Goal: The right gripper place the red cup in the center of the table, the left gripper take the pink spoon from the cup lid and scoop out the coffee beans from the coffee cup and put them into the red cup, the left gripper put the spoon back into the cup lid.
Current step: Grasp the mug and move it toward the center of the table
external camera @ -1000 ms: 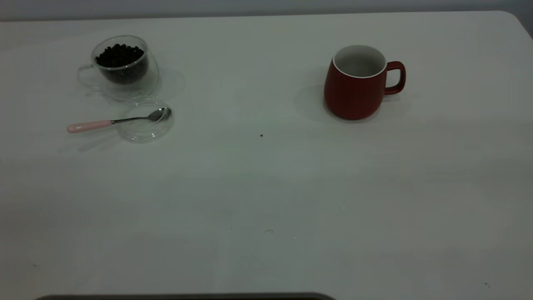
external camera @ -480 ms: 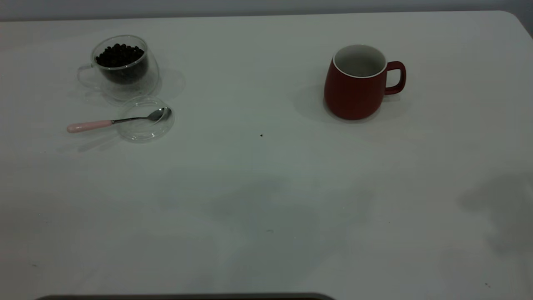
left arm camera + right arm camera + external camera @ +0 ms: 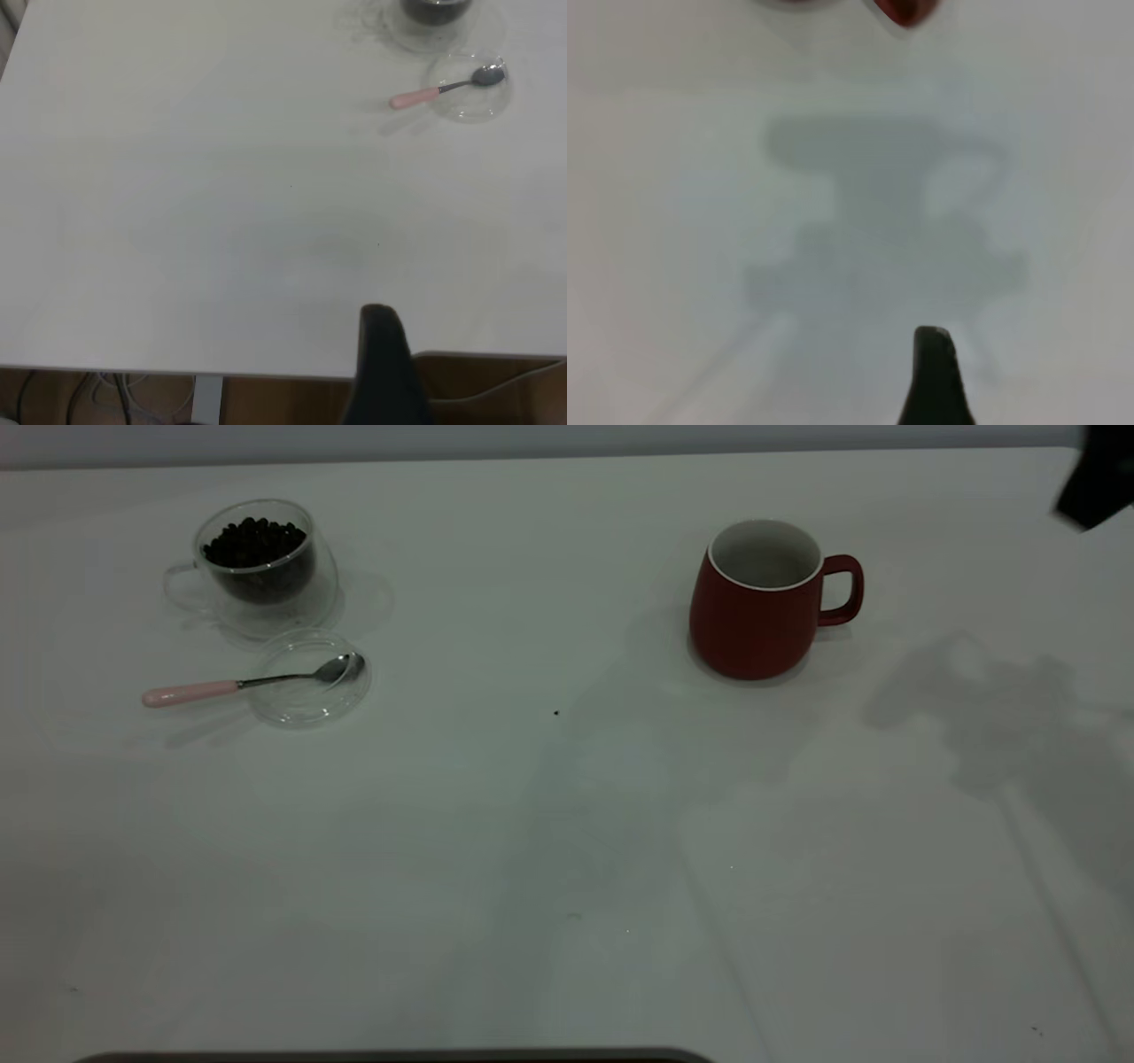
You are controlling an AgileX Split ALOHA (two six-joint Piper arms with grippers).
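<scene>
The red cup [image 3: 753, 615] stands upright and empty on the right half of the table [image 3: 567, 850]. Its handle [image 3: 906, 11] shows at the edge of the right wrist view. The coffee cup [image 3: 257, 571] with coffee beans [image 3: 255, 540] stands far left. In front of it the pink spoon [image 3: 239, 685] lies with its bowl in the cup lid [image 3: 308, 682]. My right gripper [image 3: 1097, 480] hangs high at the far right corner, apart from the red cup; it is open and empty. My left gripper [image 3: 378, 317] is parked open over the table's edge, far from the spoon [image 3: 443, 88].
A tiny dark speck [image 3: 556, 712] lies mid-table. The right arm's shadow [image 3: 992, 708] falls on the table to the right of the red cup. A dark edge [image 3: 399, 1056] runs along the near side.
The right arm has come into the exterior view at the top right corner. Its shadow has moved up the table toward the red cup. The objects have not moved.
</scene>
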